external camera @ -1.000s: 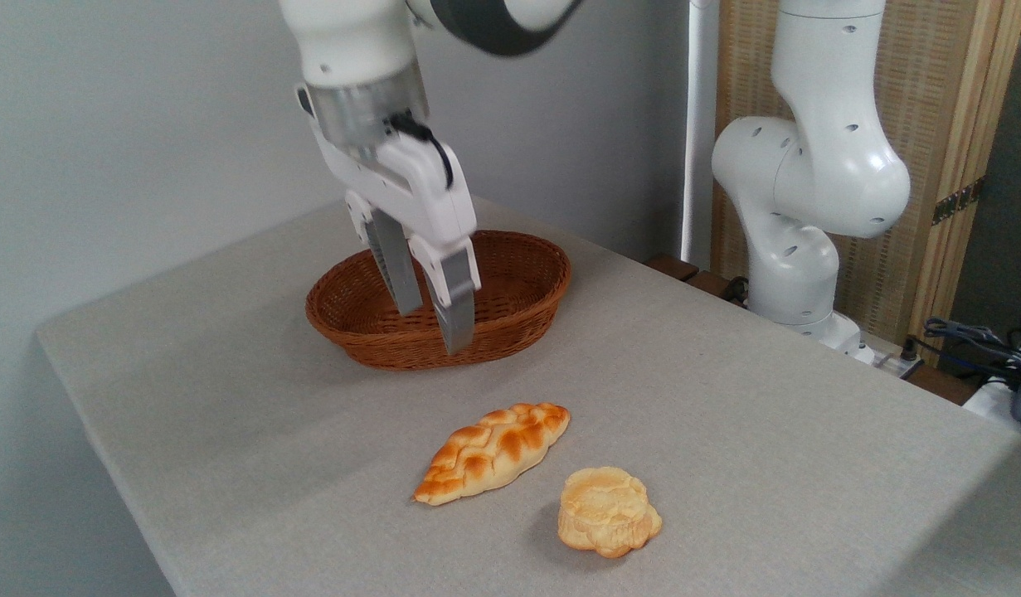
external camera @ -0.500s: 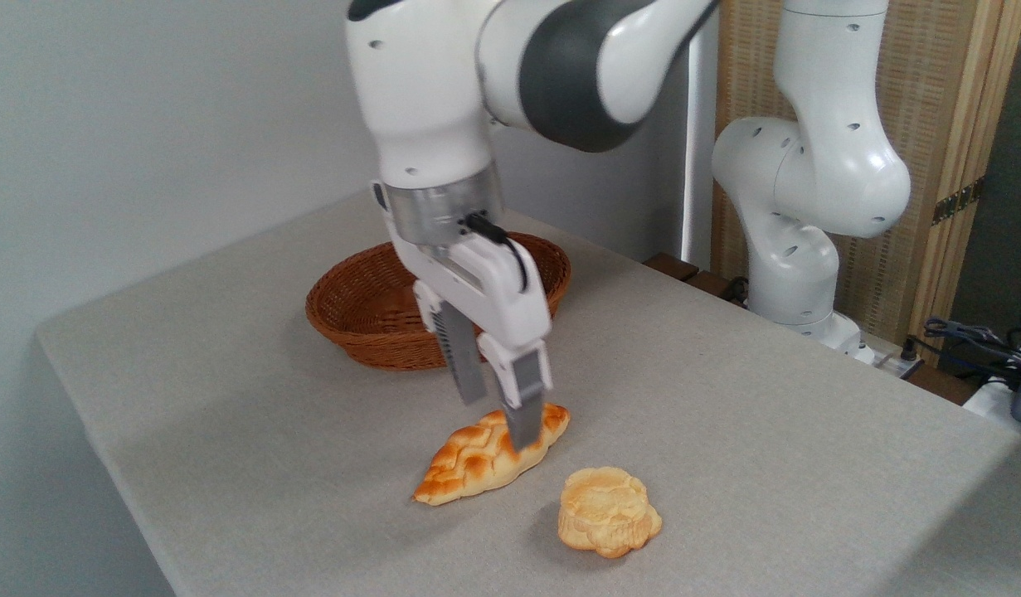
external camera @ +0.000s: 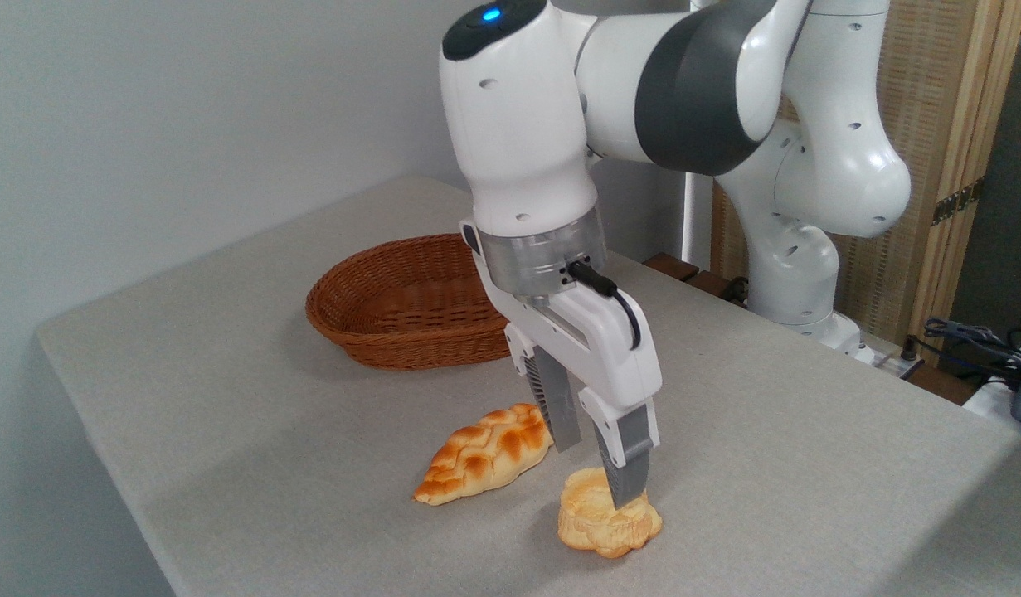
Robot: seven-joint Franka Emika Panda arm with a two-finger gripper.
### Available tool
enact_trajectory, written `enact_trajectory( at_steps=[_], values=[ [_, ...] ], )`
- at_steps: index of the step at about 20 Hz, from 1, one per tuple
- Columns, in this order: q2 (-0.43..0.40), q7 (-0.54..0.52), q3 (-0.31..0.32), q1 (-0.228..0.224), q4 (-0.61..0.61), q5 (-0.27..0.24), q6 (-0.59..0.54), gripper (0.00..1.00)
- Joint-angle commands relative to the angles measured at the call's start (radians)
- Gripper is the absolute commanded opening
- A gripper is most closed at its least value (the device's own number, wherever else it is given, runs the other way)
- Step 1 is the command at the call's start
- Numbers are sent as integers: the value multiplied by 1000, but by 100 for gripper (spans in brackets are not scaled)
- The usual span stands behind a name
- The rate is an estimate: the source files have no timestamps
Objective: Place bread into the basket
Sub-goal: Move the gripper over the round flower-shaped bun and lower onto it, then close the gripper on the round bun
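No readable text, labels, brands or numbers anywhere — nothing legible on arm, table or background.

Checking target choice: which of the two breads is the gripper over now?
The small round pale bun: the open gripper hangs right above it. The long braided loaf lies to the left, clear of the fingers.

woven wicker basket (external camera: 394,303) (matt), glossy bread (external camera: 597,526)

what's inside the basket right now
The visible part of the basket holds only bare wicker. Its right end is hidden behind the arm, so that part cannot be checked.
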Motion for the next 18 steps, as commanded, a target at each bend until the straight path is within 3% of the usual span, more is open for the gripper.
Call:
enact_trajectory(
  at_steps=[1,12,13,15,16,18],
  values=[
    [-7,18,12,-6,-40,17,40,100],
    [44,18,11,-11,-66,17,112,97],
    [45,18,11,-9,-66,17,110,86],
    [44,19,11,-9,-66,15,107,55],
    [44,19,11,-11,-67,15,106,49],
    [44,19,11,-11,-69,15,102,49]
  ],
)
